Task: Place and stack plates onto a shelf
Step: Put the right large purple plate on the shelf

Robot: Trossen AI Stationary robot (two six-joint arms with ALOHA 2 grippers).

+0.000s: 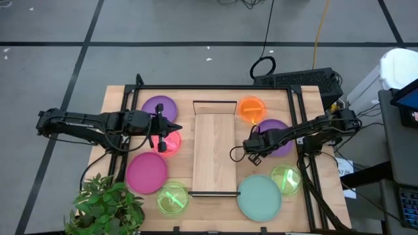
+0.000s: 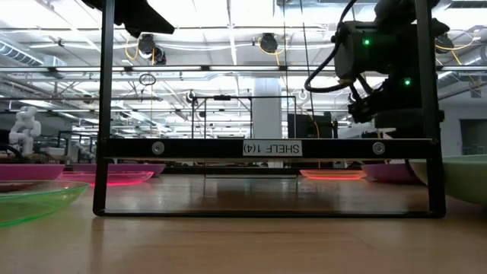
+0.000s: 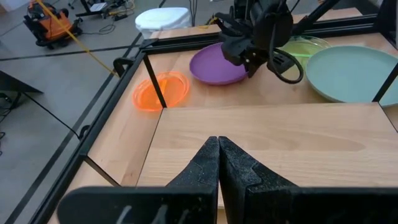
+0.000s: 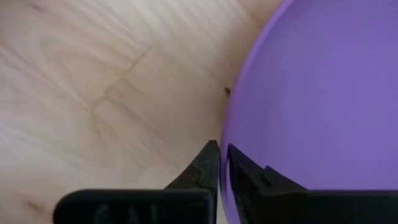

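The shelf (image 1: 214, 147) is a long light-wood board in a black frame at the table's middle. My right gripper (image 4: 221, 148) points down at the shelf-side edge of a purple plate (image 1: 277, 137) and is shut on it. My left gripper (image 3: 217, 146) (image 1: 173, 127) is shut and holds nothing; it hovers by the shelf's left edge above a pink-red plate (image 1: 168, 143). A second purple plate (image 1: 159, 108), a magenta plate (image 1: 146, 173) and a neon green plate (image 1: 172, 198) lie flat on the left. Orange (image 1: 251, 109), green (image 1: 286, 178) and pale teal (image 1: 259, 197) plates lie on the right. My right gripper pinches the purple plate's rim (image 4: 231, 121) on the side facing the shelf, one finger (image 4: 208, 158) outside the rim and one finger (image 4: 252, 177) over the plate's inner face. It comes from above, pointing down. Whether the held edge is raised off the table I cannot tell.
A potted plant (image 1: 104, 205) stands at the table's near left corner. The shelf's black frame posts and its top bar (image 2: 270, 148) stand over the board. The shelf board (image 3: 267, 137) is bare wood. Cables and a grey floor lie beyond the far edge.
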